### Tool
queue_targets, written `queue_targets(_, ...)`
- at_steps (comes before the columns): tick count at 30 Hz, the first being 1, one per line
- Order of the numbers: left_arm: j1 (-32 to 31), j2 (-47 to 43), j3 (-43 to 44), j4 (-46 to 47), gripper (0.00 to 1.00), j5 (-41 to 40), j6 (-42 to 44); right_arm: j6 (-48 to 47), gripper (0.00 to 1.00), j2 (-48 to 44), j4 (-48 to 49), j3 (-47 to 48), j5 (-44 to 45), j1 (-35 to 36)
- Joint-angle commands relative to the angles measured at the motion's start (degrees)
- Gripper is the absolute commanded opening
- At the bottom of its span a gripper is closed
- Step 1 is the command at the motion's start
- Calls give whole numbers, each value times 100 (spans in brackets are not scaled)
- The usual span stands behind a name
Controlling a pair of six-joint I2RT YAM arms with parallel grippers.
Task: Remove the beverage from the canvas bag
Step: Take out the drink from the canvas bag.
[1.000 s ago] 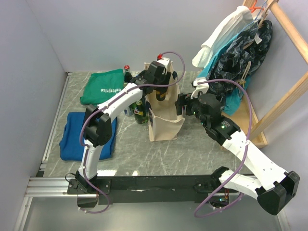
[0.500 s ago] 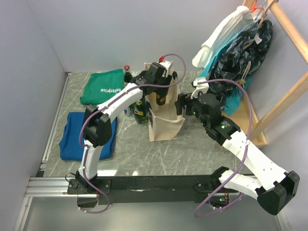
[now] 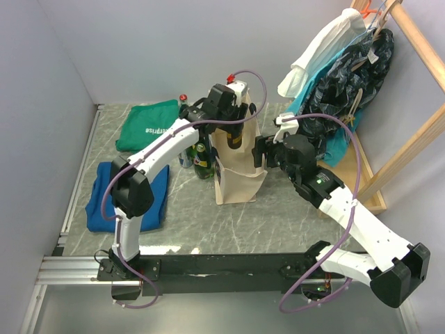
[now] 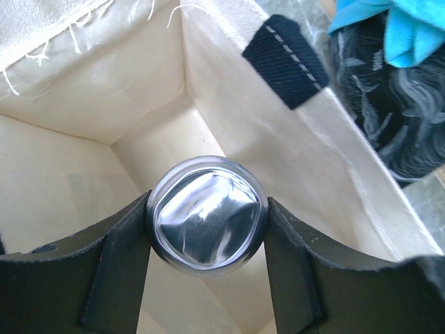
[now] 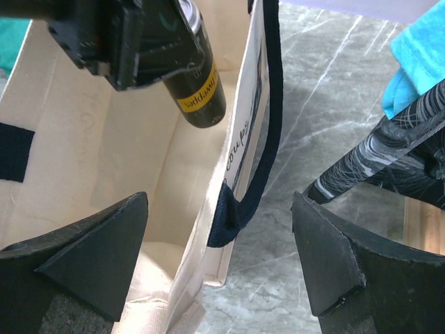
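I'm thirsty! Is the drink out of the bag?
Not yet. The left hand grips the bottle, with the walls of the canvas bag around it.

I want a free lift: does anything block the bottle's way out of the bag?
Nothing visible does. The left pincer grips the bottle in the open bag; the right pincer straddles its side.

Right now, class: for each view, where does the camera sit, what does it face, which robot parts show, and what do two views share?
Top external: above and behind the bases, looking down at the table; both arms show, reaching the canvas bag.
Left wrist: over the bag, looking down inside; the left gripper is shut on the beverage.
Right wrist: beside the bag, facing its rim; the right gripper, open, straddles its wall.
Shared: both wrist views show the beverage.
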Motion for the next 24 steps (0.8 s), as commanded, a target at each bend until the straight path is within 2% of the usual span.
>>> queue_targets(1,-74,-593,114,380,1,177,78,36,90,13,44,270,25,15)
queue_targets(24,-136,-1418,-220,318,1,467,140,194,89,92,-193,508,69,15)
